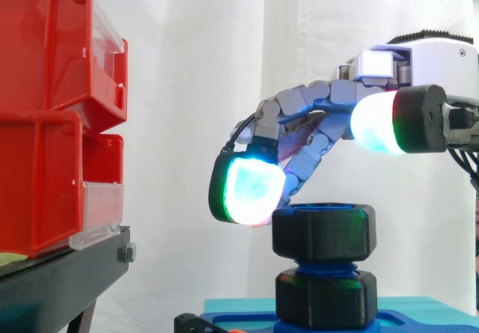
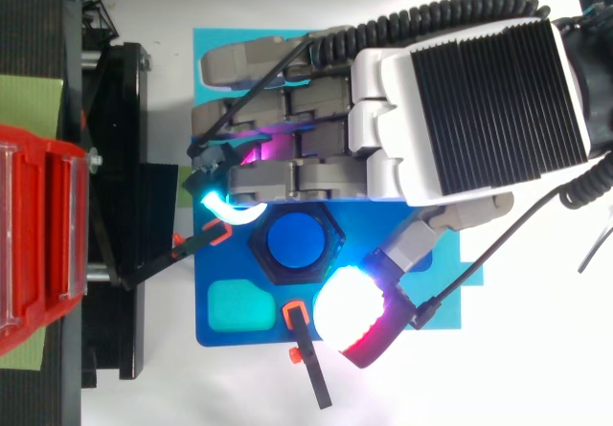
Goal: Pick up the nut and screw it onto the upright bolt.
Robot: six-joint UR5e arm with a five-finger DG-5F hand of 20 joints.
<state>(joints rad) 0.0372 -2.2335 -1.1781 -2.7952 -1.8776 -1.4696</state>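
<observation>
The black nut (image 1: pixel 323 233) sat on the upright blue bolt (image 2: pixel 294 241), above a second black hex piece (image 1: pixel 325 299) at the bolt's foot. The hand (image 1: pixel 322 105) hung over the bolt, fingers curled and gripping nothing. One glowing fingertip (image 1: pixel 251 191) lay just beside the nut's upper edge, and the thumb (image 2: pixel 350 306) was held apart on the bolt's other side.

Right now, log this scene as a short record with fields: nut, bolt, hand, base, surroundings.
nut: black, hexagonal, level, sitting on the bolt's top end
bolt: blue, upright, thread showing below the nut
collar: black, hexagonal, at the bolt's foot
hand: above the nut, arm entering from the side view's right
base: blue plate
surroundings: red bins on a black stand
</observation>
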